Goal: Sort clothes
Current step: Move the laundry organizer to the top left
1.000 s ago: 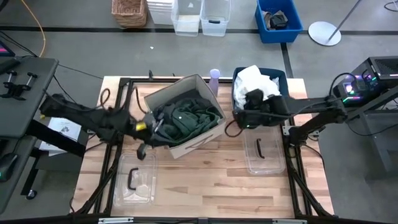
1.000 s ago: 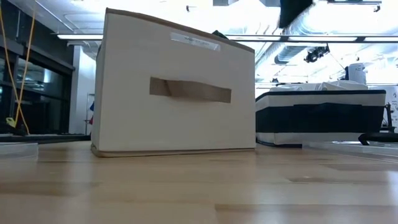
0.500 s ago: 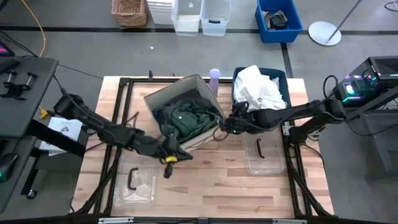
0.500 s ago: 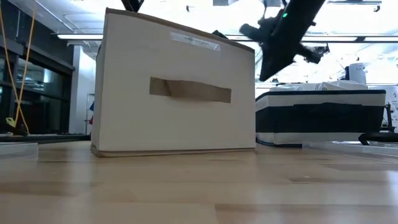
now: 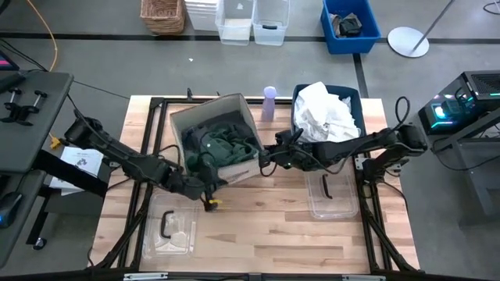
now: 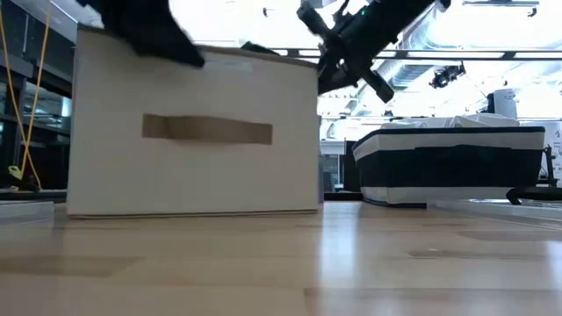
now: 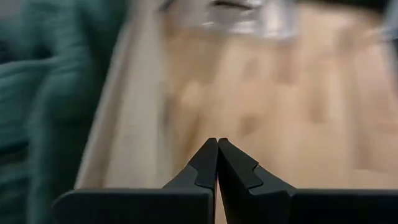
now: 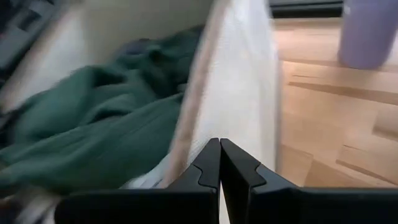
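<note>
The left pincer (image 5: 205, 187) sits at the near wall of the beige fabric box (image 5: 248, 171), at the corner facing the worktop's (image 5: 266, 234) front edge, and its 2 fingers are pressed together with nothing between them, as the left wrist view shows. Closed like this against the rim, it looks set to nudge or steady the box rather than lift a garment. The left arm reaches in low from the left side of the worktop, stretched out long and slanting towards the box, wrist bent down at the rim.

Inside the box lies the dark green garment (image 5: 223, 144), bunched in folds and filling most of the opening; nothing grips it. A lavender bottle (image 5: 269, 101) stands just beyond the box's far corner.

The right pincer (image 5: 267, 158) meets the box's right-hand wall, its fingers likewise closed on nothing, tips just at the rim with the green fabric on one side and bare wood on the other. With a pincer on each side, the 2 arms seem to be shifting or squaring the box between them. The right arm extends nearly level across from the right, passing in front of the dark blue bin (image 5: 297, 117), where the white clothes (image 5: 324, 113) are heaped above the rim. 2 clear plastic lids (image 5: 172, 226) lie flat nearer the front.
</note>
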